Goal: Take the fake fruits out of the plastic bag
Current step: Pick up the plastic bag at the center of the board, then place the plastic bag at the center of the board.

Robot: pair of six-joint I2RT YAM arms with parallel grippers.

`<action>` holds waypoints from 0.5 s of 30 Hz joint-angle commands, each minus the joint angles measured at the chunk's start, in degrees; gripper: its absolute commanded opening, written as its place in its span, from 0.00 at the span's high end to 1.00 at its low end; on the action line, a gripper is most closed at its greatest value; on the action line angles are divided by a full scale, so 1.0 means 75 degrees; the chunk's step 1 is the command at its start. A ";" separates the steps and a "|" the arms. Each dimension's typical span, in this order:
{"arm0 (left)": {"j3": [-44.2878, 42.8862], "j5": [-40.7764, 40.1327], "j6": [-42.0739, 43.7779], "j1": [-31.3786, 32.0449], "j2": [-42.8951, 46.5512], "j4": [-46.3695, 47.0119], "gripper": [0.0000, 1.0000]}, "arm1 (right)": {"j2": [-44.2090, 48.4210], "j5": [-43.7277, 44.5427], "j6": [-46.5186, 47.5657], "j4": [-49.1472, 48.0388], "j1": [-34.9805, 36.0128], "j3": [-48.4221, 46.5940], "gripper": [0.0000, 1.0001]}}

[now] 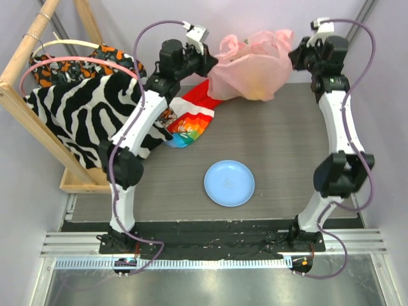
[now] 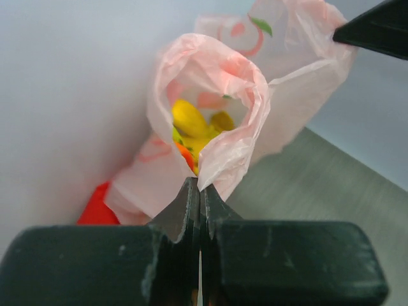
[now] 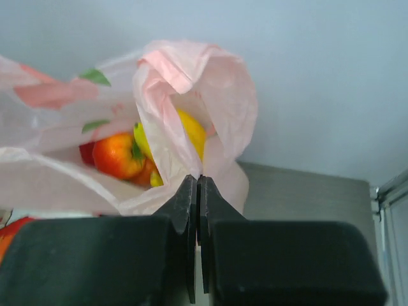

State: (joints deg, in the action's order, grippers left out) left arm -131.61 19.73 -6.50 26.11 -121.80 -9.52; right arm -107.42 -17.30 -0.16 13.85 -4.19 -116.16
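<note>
Pink, thin and see-through, the plastic bag (image 1: 252,70) hangs in the air above the far part of the table (image 1: 287,140), held between the two arms. The left gripper (image 1: 213,62) has its jaws pressed together on the bag's left rim. The right gripper (image 1: 295,57) is pinched in the same way on the right rim. The mouth of the bag gapes between them.

From above, the fake fruits show only as a yellowish patch (image 1: 258,89) through the film. The left wrist view looks straight into the opening past the left gripper (image 2: 199,188). There the yellow banana bunch (image 2: 191,121) lies over a sliver of orange-red fruit (image 2: 185,155), just beyond the fingertips. A scrap of red cloth (image 2: 99,207) shows beside the bag. The right wrist view, over the right gripper (image 3: 197,182), shows more. It has the orange-red fruit (image 3: 118,155) with its green top, a yellow piece (image 3: 191,131) behind a fold, and a darker red bit (image 3: 87,153) at the left.

There is one bag, and two grippers clamp it. At least three fruits are visible, but a full count cannot be made through the folds. One light-blue plate (image 1: 229,183) lies well apart, nearer the arm bases. One rainbow-striped cloth (image 1: 191,127) lies near the bag's left side. One zebra-striped cloth (image 1: 83,111) hangs over a wooden frame (image 1: 25,95).
</note>
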 commanded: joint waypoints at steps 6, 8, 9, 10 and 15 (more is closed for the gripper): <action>0.6020 0.1776 -0.0198 -0.0001 0.3113 -0.0278 0.94 | 0.4415 0.0314 0.1006 0.0145 0.0042 0.7475 0.99; 0.6740 0.1834 -0.0246 0.0023 0.3511 -0.0348 0.85 | 0.4723 0.0513 0.1018 0.0391 0.0042 0.7986 0.99; 0.7173 0.1846 -0.0258 0.0023 0.3594 -0.0499 0.79 | 0.4864 0.0514 0.0995 0.0694 0.0042 0.8197 0.98; 0.7293 0.1835 -0.0258 0.0023 0.3665 -0.0616 0.71 | 0.4900 0.0444 0.0995 0.0882 0.0042 0.8187 0.93; 0.6979 0.1390 -0.0129 0.0011 0.4097 -0.1752 0.42 | 0.4783 -0.0808 0.1123 0.2474 0.0054 0.6121 0.46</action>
State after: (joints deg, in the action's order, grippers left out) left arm -75.68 30.92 -7.64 26.50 -96.88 -18.90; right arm -73.38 -16.49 6.35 26.63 -3.84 -55.59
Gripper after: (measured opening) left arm 0.534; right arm 0.481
